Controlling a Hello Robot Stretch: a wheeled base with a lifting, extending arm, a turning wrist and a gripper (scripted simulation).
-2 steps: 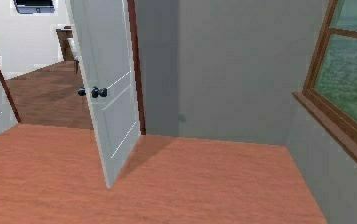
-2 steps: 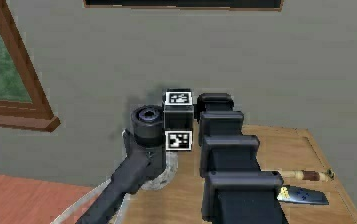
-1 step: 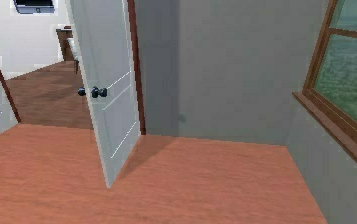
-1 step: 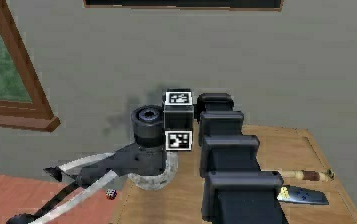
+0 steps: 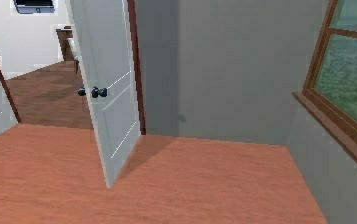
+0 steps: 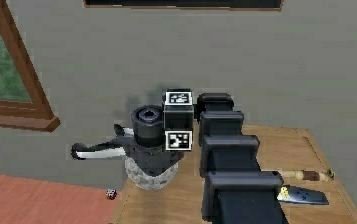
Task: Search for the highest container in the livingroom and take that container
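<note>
Count of each kind, both views

One white door [image 5: 104, 90] with two dark knobs [image 5: 98, 92]. One wood-framed window [image 5: 346, 75] in the forward view and one second window [image 6: 6, 65] in the arm side view, possibly the same one. One wooden tabletop [image 6: 281, 150] carries one grey-bladed tool [image 6: 304, 196], one thin brown stick [image 6: 311, 175] and one grey rounded thing [image 6: 151, 172]. One arm [image 6: 231, 160], two white marker squares [image 6: 178, 99], and one pincer [image 6: 81, 152] with two thin fingers [image 6: 98, 152]. One small dark speck [image 6: 111, 193] on the floor.

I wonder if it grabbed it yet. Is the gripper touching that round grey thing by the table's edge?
Cannot tell. In the arm side view the gripper overlaps the round grey thing, hiding any gap.
</note>
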